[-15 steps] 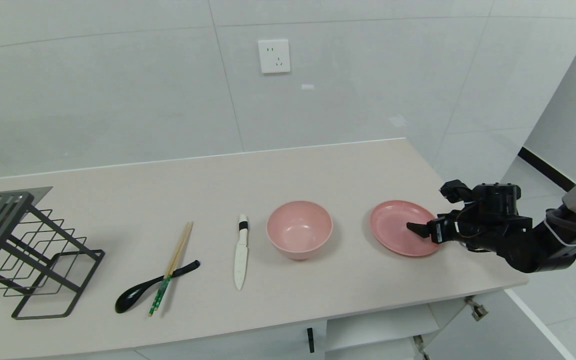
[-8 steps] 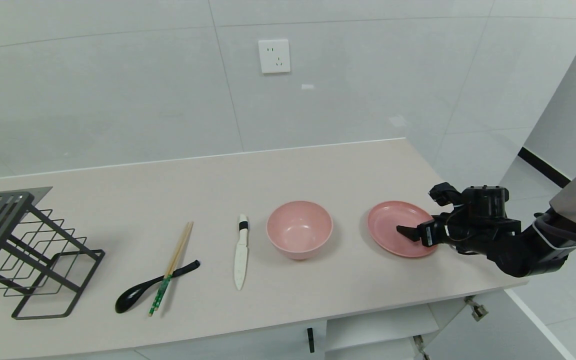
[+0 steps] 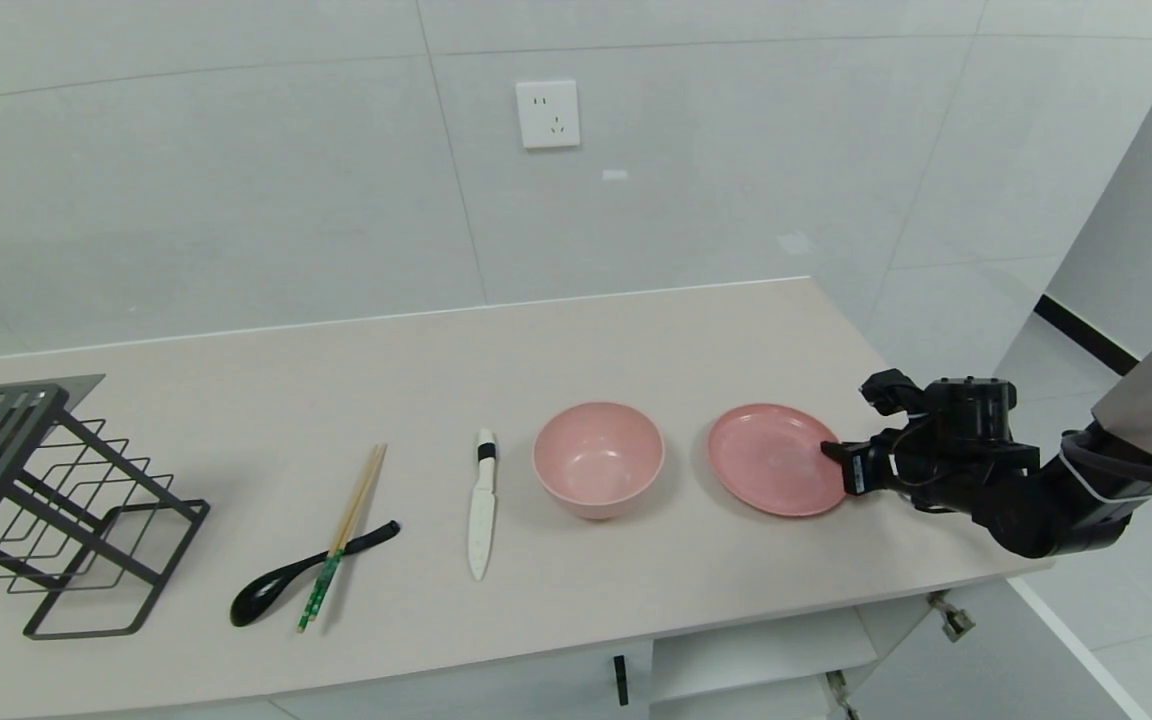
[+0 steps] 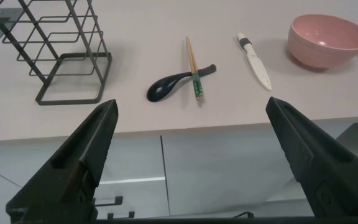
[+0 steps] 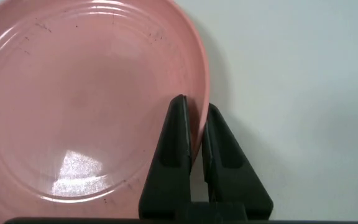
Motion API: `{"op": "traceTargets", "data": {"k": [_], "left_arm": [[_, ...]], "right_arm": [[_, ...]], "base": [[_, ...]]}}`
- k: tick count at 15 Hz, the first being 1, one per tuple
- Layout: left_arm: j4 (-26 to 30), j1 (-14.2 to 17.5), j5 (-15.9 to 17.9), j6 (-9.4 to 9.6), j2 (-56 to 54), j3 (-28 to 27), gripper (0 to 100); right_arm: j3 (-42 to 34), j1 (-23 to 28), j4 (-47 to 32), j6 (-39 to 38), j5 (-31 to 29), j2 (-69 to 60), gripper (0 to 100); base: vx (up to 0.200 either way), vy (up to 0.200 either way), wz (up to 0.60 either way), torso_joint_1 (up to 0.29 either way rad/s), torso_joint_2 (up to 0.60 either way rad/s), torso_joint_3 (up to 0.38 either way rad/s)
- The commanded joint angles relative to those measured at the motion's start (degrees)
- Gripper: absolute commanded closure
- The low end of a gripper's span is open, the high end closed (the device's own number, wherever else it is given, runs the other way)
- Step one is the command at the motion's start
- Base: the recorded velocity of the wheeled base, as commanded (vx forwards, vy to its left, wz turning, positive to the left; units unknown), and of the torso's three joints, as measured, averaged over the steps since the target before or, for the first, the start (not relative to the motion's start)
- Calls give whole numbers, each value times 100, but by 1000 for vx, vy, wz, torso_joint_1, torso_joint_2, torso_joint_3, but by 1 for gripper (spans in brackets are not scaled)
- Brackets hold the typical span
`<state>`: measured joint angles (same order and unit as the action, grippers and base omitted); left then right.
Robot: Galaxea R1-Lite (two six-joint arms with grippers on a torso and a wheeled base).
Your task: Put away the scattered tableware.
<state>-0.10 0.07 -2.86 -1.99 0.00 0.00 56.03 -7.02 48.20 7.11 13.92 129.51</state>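
Presently the right gripper (image 5: pixel 194 109) is clenched on the pink plate (image 5: pixel 86 106), one finger inside the rim and one outside. In the head view it bites the edge at the plate's 3 o'clock. The plate looks to rest on the counter (image 3: pixel 636 340), near its right end. The pink bowl (image 3: pixel 598 458) sits just beside it at 9 o'clock, not touching. Farther toward 9 o'clock lie the white knife (image 3: pixel 482 505), then the chopsticks (image 3: pixel 346 525) crossing the black spoon (image 3: pixel 296 578) at its handle, and last the wire rack (image 3: pixel 56 500). The left gripper (image 4: pixel 191 155) hangs before the counter's front edge, fingers spread wide and holding nothing.

The step in hand seems to be picking up the plate, with every piece yet to be stowed. Next comes a lift on a thin edge pinch, so the plate may droop or slip. It must then clear the bowl on the long carry toward the rack at 9 o'clock
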Motion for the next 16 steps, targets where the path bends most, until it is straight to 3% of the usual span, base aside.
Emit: {"op": "traceTargets", "data": {"k": [1, 6, 7, 9, 11, 13, 15, 16], "left_arm": [[-8, 1, -4, -3, 0, 0, 0], [1, 1, 5, 14, 0, 0, 0], [-34, 1, 286, 67, 0, 0, 0], [-245, 1, 629, 436, 0, 0, 0], [-1212, -7, 1069, 480, 0, 0, 0], [-1186, -16, 1315, 471, 26, -44, 0], [-1001, -69, 1341, 471, 220, -308, 0], [-746, -209, 1411, 471, 580, -703, 0]], "right_arm": [[-4, 25, -48, 19, -3, 39, 100], [-435, -27, 330, 19, -3, -1262, 100], [-857, -27, 453, 19, -3, -2009, 100], [-1490, -27, 673, 28, 5, -2738, 100], [-2377, -27, 998, 19, 40, -3169, 100], [-2720, -27, 1156, 1, 137, -3389, 100], [-2869, -27, 1464, -166, 155, -3468, 100], [-3063, -27, 1930, -271, 163, -3424, 100]], "base": [[0, 0, 0, 0, 0, 0], [0, 0, 0, 0, 0, 0], [0, 0, 0, 0, 0, 0], [0, 0, 0, 0, 0, 0], [0, 0, 0, 0, 0, 0], [0, 0, 0, 0, 0, 0], [0, 0, 0, 0, 0, 0], [0, 0, 0, 0, 0, 0]]}}
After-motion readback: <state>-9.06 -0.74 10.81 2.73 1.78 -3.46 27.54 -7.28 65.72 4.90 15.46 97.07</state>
